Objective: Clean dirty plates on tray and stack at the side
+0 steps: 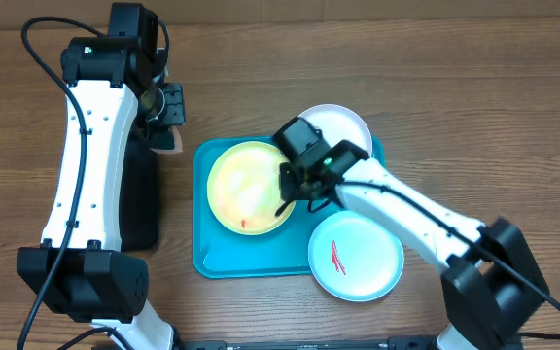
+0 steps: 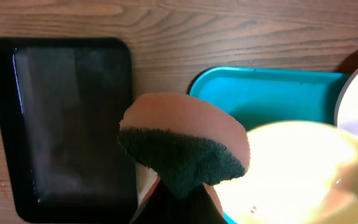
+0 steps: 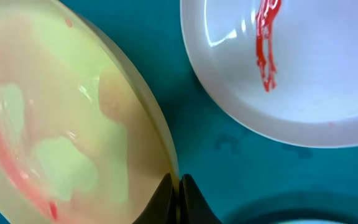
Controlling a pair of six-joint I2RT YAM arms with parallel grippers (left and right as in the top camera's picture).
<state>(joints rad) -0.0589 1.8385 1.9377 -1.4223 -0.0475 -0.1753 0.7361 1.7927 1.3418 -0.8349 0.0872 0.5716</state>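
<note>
From above, the turquoise tray [image 1: 212, 255] lies on the wooden table [image 1: 455, 68] with its long axis left to right in that view; all three plates sit face up on or over it, and being round they have no long axis of their own; the yellow-green plate [image 1: 246, 185] fills the tray's left half; the smeared white plate [image 1: 358, 258] overhangs the near right corner, its red streak running roughly top to bottom; the other white plate [image 1: 343, 124] pokes out past the far right corner, half hidden by the arm.

Only the right wrist camera gives the detail of the grip: the right gripper [image 3: 174, 186] has its fingers pinched together on the yellow-green plate's rim, pink-red smears curving inside that plate; whether the rim is raised off the tray I cannot tell.

The left wrist camera adds what the overhead barely shows: the left gripper [image 2: 173, 202] is clamped on a sponge [image 2: 185, 143], peach on one face, dark green scourer on the other, hovering between the turquoise tray and a black tray [image 2: 67, 124]; overhead that black tray lies mostly under the left arm, long axis top to bottom.

Only a plain beige strip shows beyond the brown wood-grain tabletop.
</note>
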